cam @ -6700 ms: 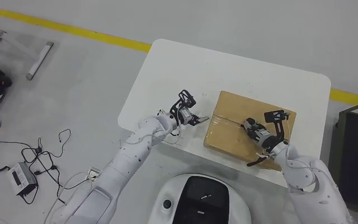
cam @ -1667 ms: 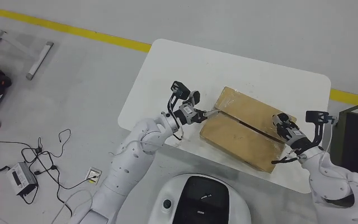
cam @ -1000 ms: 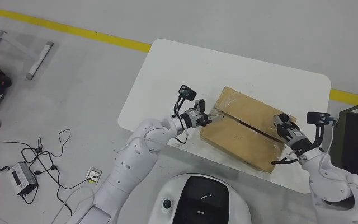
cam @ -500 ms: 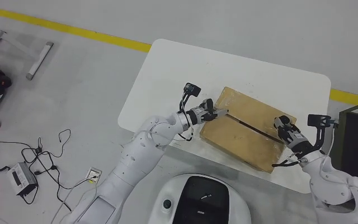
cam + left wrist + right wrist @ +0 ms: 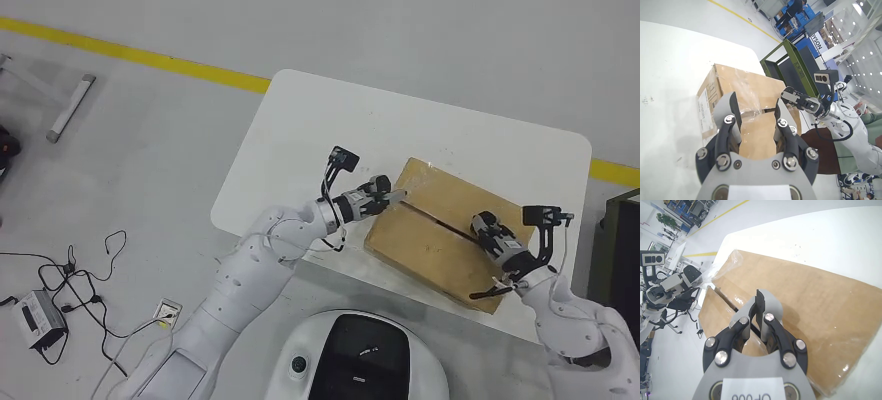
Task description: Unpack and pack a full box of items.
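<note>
A brown cardboard box [image 5: 430,250] lies at an angle on the white table [image 5: 330,130], with a dark seam [image 5: 440,222] running between its top flaps. My left gripper [image 5: 395,197] is at the box's left end, open, and a loose strip of clear tape [image 5: 748,102] rises from the seam between its fingers [image 5: 734,108]. In the right wrist view the same tape [image 5: 719,273] stretches from the box [image 5: 810,298] towards the left gripper [image 5: 696,280]. My right gripper [image 5: 483,225] is over the seam near the right end, fingers shut [image 5: 758,306] with nothing seen between them.
A green metal frame [image 5: 622,250] stands just off the table's right edge, close to the right arm. The table has free surface to the left of and behind the box. Cables and a power strip [image 5: 40,315] lie on the floor at the left.
The right gripper has come in from the box's right end to over the seam. The left gripper has closed in on the left end. The box has turned slightly.
</note>
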Controlling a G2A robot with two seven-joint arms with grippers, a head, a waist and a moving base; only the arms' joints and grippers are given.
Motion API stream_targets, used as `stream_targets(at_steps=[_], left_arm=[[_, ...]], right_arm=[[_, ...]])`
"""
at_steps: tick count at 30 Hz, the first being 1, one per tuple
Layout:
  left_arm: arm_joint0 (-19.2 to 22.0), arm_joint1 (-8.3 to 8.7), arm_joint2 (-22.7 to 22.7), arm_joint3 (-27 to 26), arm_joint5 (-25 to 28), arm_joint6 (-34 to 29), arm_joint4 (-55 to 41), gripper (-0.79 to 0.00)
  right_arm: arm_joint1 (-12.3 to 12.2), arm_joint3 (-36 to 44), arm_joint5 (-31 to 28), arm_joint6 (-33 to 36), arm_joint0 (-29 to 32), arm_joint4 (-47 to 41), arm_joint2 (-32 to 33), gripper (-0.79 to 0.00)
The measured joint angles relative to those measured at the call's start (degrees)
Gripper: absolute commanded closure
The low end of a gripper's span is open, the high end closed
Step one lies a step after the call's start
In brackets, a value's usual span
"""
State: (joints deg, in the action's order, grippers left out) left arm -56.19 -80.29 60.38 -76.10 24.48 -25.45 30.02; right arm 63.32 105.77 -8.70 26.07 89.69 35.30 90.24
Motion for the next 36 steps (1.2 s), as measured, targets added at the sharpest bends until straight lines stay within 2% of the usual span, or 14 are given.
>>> stream_targets(at_steps=[2,3,4,12,15,17,20,24,26,27,36], left_arm=[[-0.02,0.03,-0.01,0.2,-0.09,0.06,0.02,-0.502],[-0.02,0.03,-0.08,0.25,-0.12,0.08,-0.01,-0.456],[-0.02,0.03,-0.15,0.28,-0.11,0.06,-0.1,-0.449],[0.56,-0.05,-1.27,0.45,0.59,-2.09,-1.93,-0.486],[0.65,-0.1,-1.97,-0.02,1.89,-2.74,-2.56,-0.536],[0.78,-0.15,-2.42,-0.01,2.52,-3.11,-2.97,-0.529],[1.13,-0.3,-3.37,0.44,3.48,-3.6,-3.73,-0.588],[1.54,-0.45,-4.55,1.14,4.85,-4.54,-4.58,-0.579],[1.69,-0.5,-4.87,1.36,5.3,-4.66,-4.92,-0.668],[1.74,-0.5,-4.89,1.38,5.51,-4.66,-5.25,-0.785],[0.27,0.85,0.77,-1.56,3.78,-3.4,-6.45,-0.785]], right_arm=[[0.06,-0.37,0.19,-0.03,-0.52,0.27,-0.75,0.0],[0.09,-0.54,0.25,0.04,-0.79,0.52,-1.16,0.0],[0.11,-0.68,0.32,0.09,-0.96,0.74,-1.43,0.0],[0.25,-1.5,0.64,-0.1,-1.76,1.53,-2.97,0.0],[0.29,-1.55,0.82,-0.04,-1.93,1.56,-3.24,0.0],[0.31,-1.64,0.88,-0.06,-2.05,1.5,-3.36,0.0],[0.34,-1.89,0.91,-0.13,-2.35,1.49,-3.55,0.0],[0.34,-1.51,1.01,-0.1,-2.52,1.34,-3.39,0.0],[0.29,-0.73,1.13,0.09,-2.17,1.28,-3.0,0.0],[0.26,-0.24,1.17,0.18,-1.9,1.19,-2.65,0.0],[-0.03,0.79,0.29,0.67,-1.04,0.54,-0.02,0.0]])
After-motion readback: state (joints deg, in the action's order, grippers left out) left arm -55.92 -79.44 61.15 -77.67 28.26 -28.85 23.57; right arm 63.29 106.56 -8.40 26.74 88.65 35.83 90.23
